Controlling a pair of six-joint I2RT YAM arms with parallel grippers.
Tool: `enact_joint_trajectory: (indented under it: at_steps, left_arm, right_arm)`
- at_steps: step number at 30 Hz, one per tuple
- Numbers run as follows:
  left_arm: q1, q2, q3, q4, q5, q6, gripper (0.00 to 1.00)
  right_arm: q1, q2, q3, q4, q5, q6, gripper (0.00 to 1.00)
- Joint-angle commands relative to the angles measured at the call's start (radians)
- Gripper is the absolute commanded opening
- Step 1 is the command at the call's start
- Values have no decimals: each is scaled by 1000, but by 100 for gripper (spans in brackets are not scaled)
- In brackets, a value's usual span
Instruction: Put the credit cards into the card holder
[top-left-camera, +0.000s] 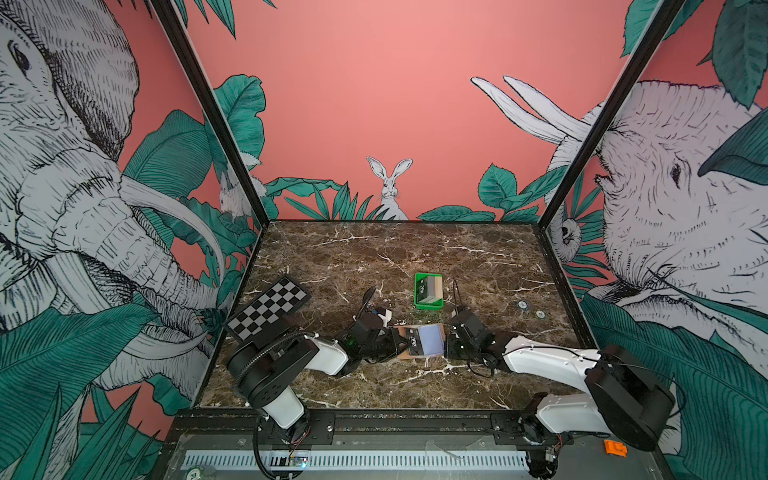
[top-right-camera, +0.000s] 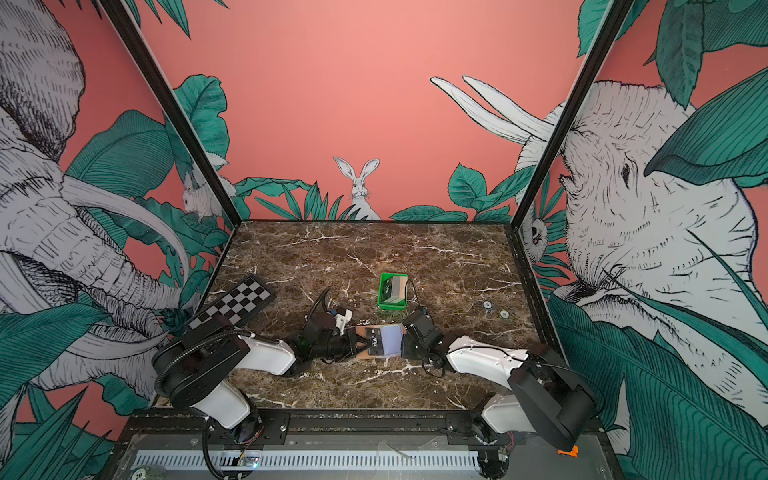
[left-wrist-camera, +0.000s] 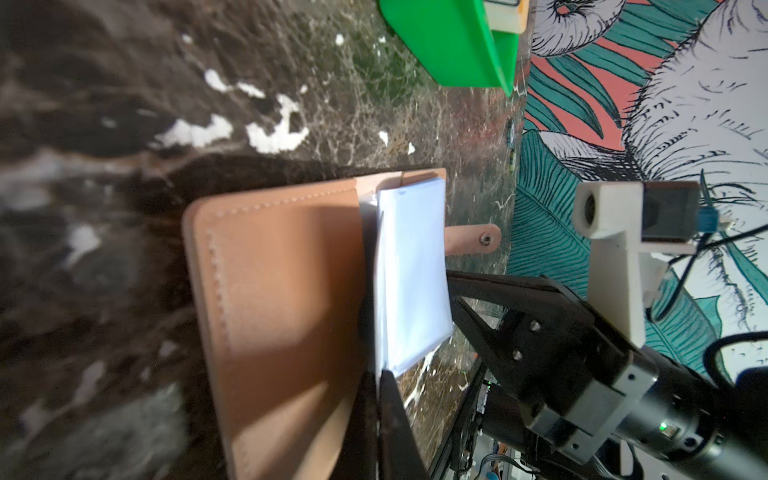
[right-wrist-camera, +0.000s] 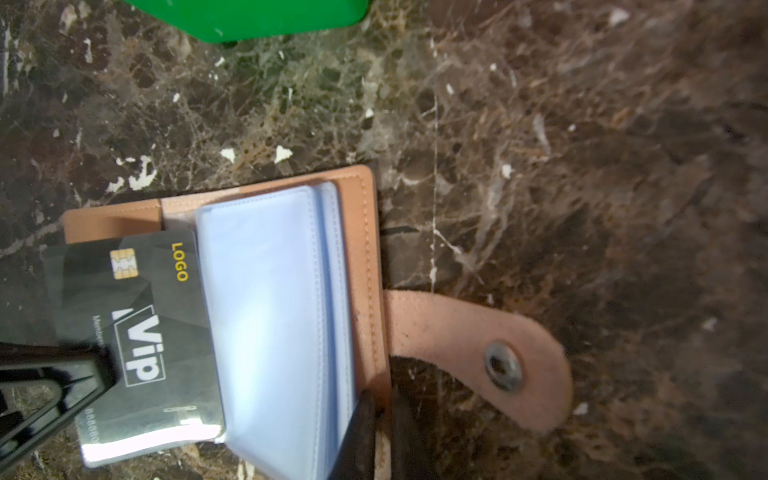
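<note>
Card holder (top-left-camera: 431, 340) lies open on the marble table (top-left-camera: 374, 257), near the front edge, between the two grippers.

Both top views:
- Left gripper (top-left-camera: 400, 345) comes in from the left, right gripper (top-left-camera: 447, 345) from the right, both low at the holder.
- Black VIP card (top-left-camera: 413, 342) lies over the holder's left half, beside the pale clear pockets (top-right-camera: 392, 340).
- Green tray (top-left-camera: 417, 291) sits just behind the holder, apart from it, with more cards (top-left-camera: 430, 289) stacked inside.
- Checkerboard (top-left-camera: 268, 309) is propped at the left, well apart.

Left wrist view:
- Holder's tan cover (left-wrist-camera: 282, 311) is seen from inside, lying open on the table.
- Pocket stack (left-wrist-camera: 411, 270) fans out past it, and the strap tab (left-wrist-camera: 469, 243) with its snap lies flat beyond.
- Right gripper (left-wrist-camera: 459, 297) has its tips at the pocket edge.
- One dark finger (left-wrist-camera: 395, 415) of the left gripper runs along the seam. Its grip cannot be read from here.

Right wrist view:
- VIP card (right-wrist-camera: 158, 324) faces up, one long edge tucked under the pocket stack (right-wrist-camera: 266, 311). Most of the card shows outside. Whether it sits inside a sleeve, cannot tell.
- Left gripper (right-wrist-camera: 83, 382) is pressed together on the card's outer edge.
- Right gripper (right-wrist-camera: 382, 432) is pinched on the holder's cover edge, one finger on each side, beside the strap tab (right-wrist-camera: 457, 332).
- A corner of the green tray (right-wrist-camera: 249, 16) shows at the frame edge.
</note>
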Motion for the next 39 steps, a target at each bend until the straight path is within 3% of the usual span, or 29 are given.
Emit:
enact_joint_trajectory:
  at_steps: [1, 16, 29, 39]
  left_arm:
    - [17, -34, -2, -89, -17, 31, 0]
    - [29, 6, 34, -12, 69, 60, 0]
    - [66, -123, 57, -213, 86, 177, 0]
    - [82, -123, 70, -204, 153, 187, 0]
  right_arm:
    - [7, 18, -19, 12, -17, 3, 10]
    - [21, 7, -45, 27, -11, 21, 9]
    - [25, -136, -57, -38, 48, 35, 12]
    - [25, -148, -36, -41, 26, 13, 15]
